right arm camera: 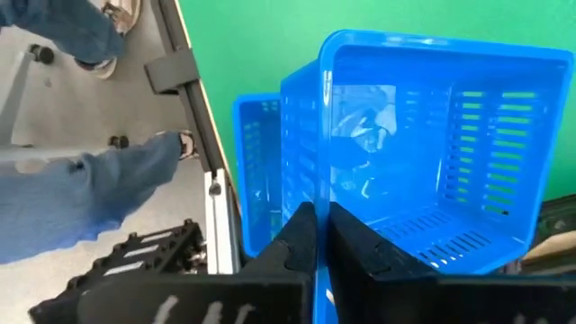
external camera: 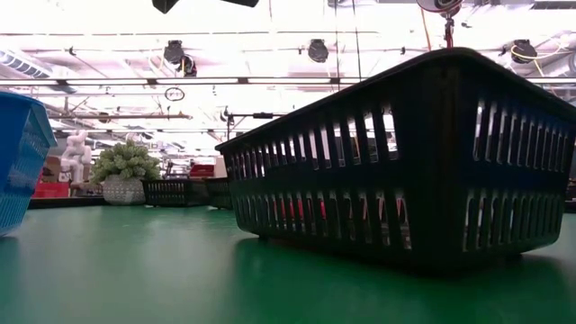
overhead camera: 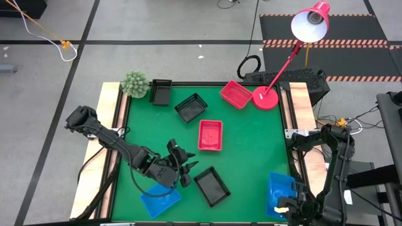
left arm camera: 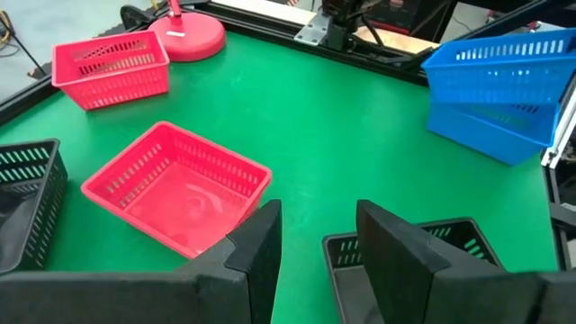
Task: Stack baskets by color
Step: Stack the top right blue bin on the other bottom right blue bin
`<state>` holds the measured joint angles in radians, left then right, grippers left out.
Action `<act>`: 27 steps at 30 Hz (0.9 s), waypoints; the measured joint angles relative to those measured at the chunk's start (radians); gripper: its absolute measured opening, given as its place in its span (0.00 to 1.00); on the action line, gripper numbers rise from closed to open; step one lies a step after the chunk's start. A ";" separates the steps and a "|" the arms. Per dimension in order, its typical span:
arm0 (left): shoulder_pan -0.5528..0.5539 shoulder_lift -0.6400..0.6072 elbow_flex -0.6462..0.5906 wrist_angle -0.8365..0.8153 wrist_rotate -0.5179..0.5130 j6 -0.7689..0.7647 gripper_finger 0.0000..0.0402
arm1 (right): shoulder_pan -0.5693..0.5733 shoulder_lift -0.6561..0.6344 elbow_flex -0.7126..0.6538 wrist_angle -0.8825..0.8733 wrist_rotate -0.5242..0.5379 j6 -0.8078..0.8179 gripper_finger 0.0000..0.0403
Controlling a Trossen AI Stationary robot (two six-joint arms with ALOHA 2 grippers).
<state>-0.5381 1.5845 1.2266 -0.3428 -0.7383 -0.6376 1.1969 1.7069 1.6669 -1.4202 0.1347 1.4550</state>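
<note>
A blue basket was pinched at its rim by the right gripper, far from the lamp base; the left gripper was held open.

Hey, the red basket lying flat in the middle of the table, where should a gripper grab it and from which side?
Grip one long side wall of the red basket from straight above, one jaw inside, one outside. It sits upright with its mouth open, apart from the black baskets, and the thin mesh rim suits a pinch. The left gripper, jaws open, is nearest.
</note>
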 joint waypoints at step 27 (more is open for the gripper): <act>0.000 0.000 0.000 0.003 -0.001 -0.002 0.37 | 0.000 0.050 -0.119 0.115 -0.034 -0.094 0.05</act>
<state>-0.5381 1.5845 1.2266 -0.3400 -0.7391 -0.6392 1.1969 1.7569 1.5476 -1.3057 0.1004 1.3609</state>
